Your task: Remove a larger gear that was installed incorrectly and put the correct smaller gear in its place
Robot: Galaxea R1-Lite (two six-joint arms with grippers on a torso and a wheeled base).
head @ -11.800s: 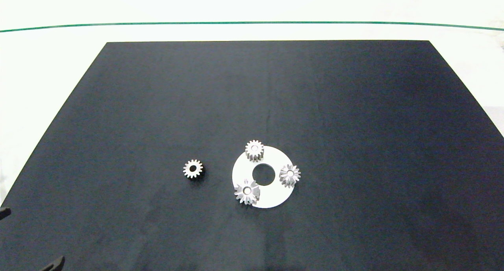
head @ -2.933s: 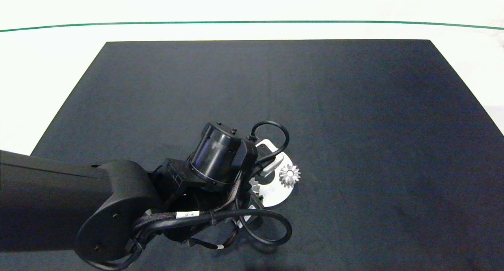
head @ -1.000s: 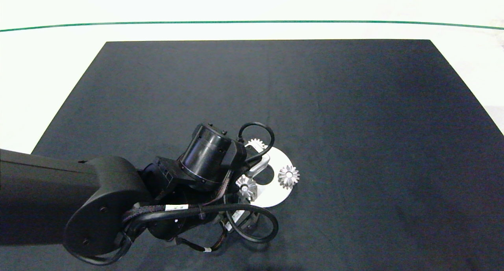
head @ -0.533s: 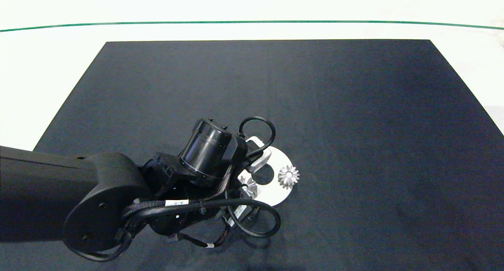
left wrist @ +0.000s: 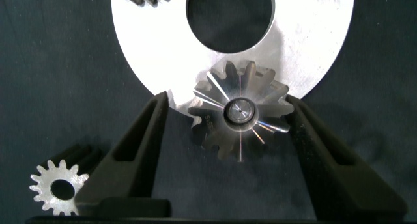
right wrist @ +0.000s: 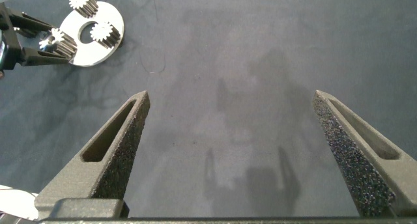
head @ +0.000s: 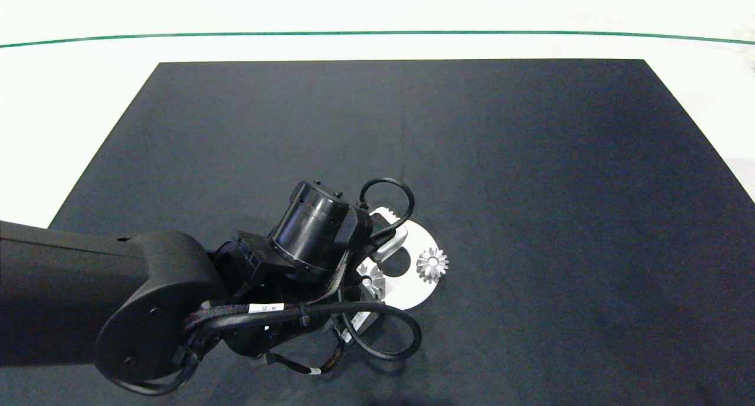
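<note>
The larger gear (left wrist: 240,110), silver with flared star teeth, sits on the edge of the round metal plate (left wrist: 150,48) and overhangs it. My left gripper (left wrist: 227,101) is open and straddles this gear; one finger (left wrist: 326,159) is close against its teeth, the other finger (left wrist: 140,152) stands a little apart. From above, my left arm (head: 307,241) covers part of the larger gear (head: 370,279). The smaller gear (left wrist: 58,185) lies loose on the mat beside the left finger. My right gripper (right wrist: 231,97) hangs open over bare mat, far from the plate (right wrist: 88,25).
A second star-toothed gear (head: 432,264) stands on the plate's right side. A small straight-toothed gear (head: 384,212) at the plate's far edge peeks out behind the wrist cable. The black mat (head: 531,158) covers the white table.
My left arm has come in from the left and now sits over the plate's near-left side, hiding the loose gear from above. In the last second it only shifted slightly. The gears stay put.
</note>
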